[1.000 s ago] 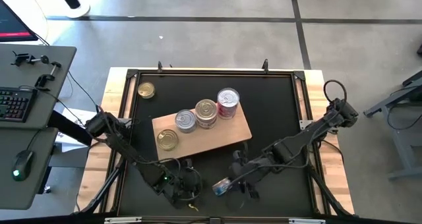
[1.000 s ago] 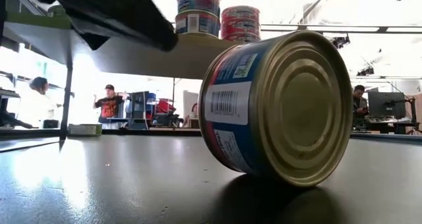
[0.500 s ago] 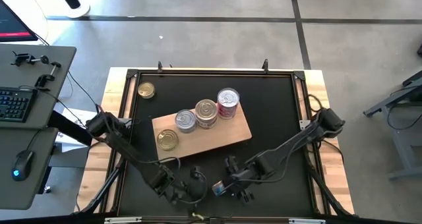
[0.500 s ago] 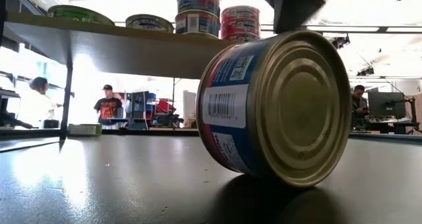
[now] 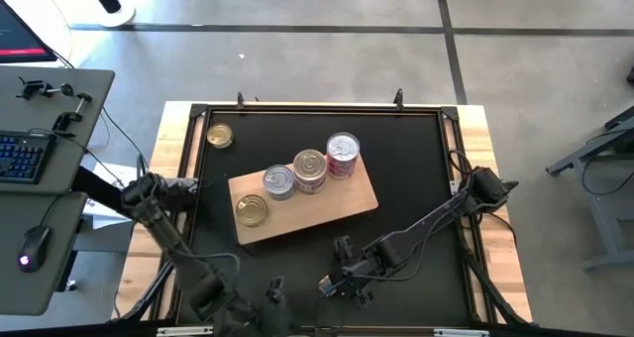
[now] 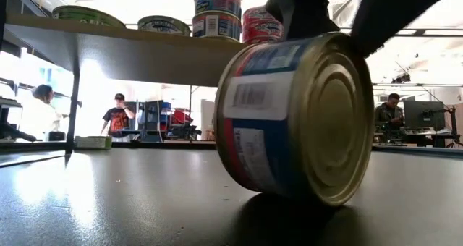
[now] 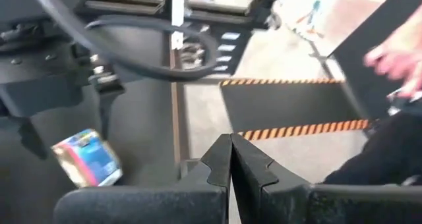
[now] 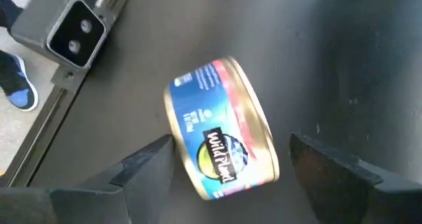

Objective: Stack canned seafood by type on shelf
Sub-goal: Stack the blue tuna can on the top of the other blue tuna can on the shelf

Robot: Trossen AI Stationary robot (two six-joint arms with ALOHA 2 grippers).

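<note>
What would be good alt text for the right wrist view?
A blue-and-red labelled tin lies on its side on the black tabletop, between the open fingers of the right pincer, which do not visibly touch it. A small grey camera sits at the table's edge.

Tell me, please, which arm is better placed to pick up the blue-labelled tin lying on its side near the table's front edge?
The right: its open right gripper straddles the blue-labelled tin, while the left gripper is shut and off to the side.
</note>
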